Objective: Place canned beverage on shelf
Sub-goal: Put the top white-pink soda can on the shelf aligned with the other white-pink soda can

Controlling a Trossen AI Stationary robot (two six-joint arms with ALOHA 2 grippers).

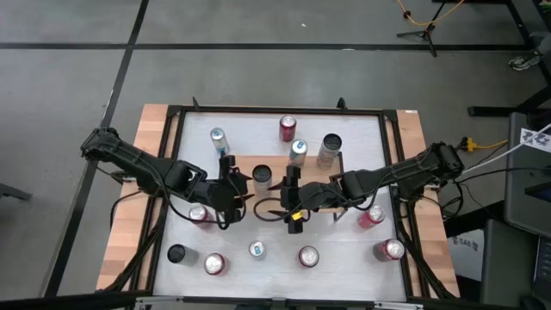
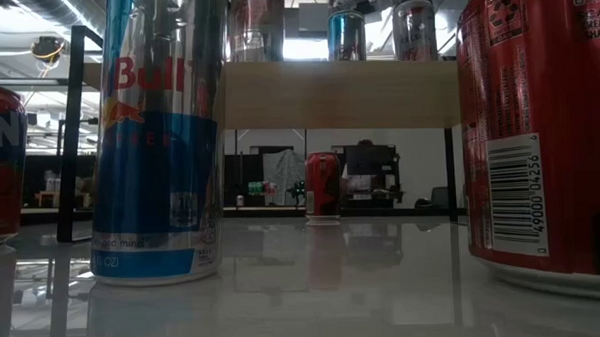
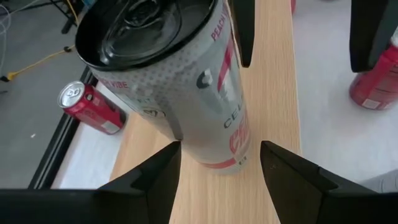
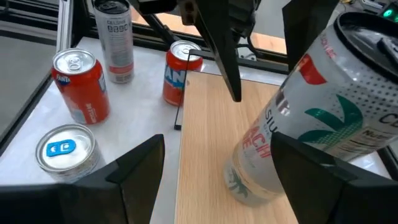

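A tall silver can (image 1: pixel 262 175) with red lettering and a dark lid stands upright on its base on the shelf's light wooden board (image 3: pixel 273 93). Both grippers face it from opposite sides. My left gripper (image 3: pixel 221 146) comes from the table's left, open, its two fingers flanking the can's lower body (image 3: pixel 217 137); wood shows between the can and one finger. My right gripper (image 4: pixel 217 140) comes from the table's right, open wider, with the can (image 4: pixel 311 106) close beside one finger. In the high view the grippers (image 1: pixel 245 188) (image 1: pixel 277 191) sit either side of the can.
Red cans (image 4: pixel 78 84) (image 3: pixel 93 106) and blue-and-silver cans (image 4: pixel 62 152) stand on the white tabletop (image 1: pixel 344 241) around the shelf. The low view shows more cans (image 2: pixel 345 32) on the shelf board (image 2: pixel 337 92). A black frame (image 1: pixel 172 172) edges the table.
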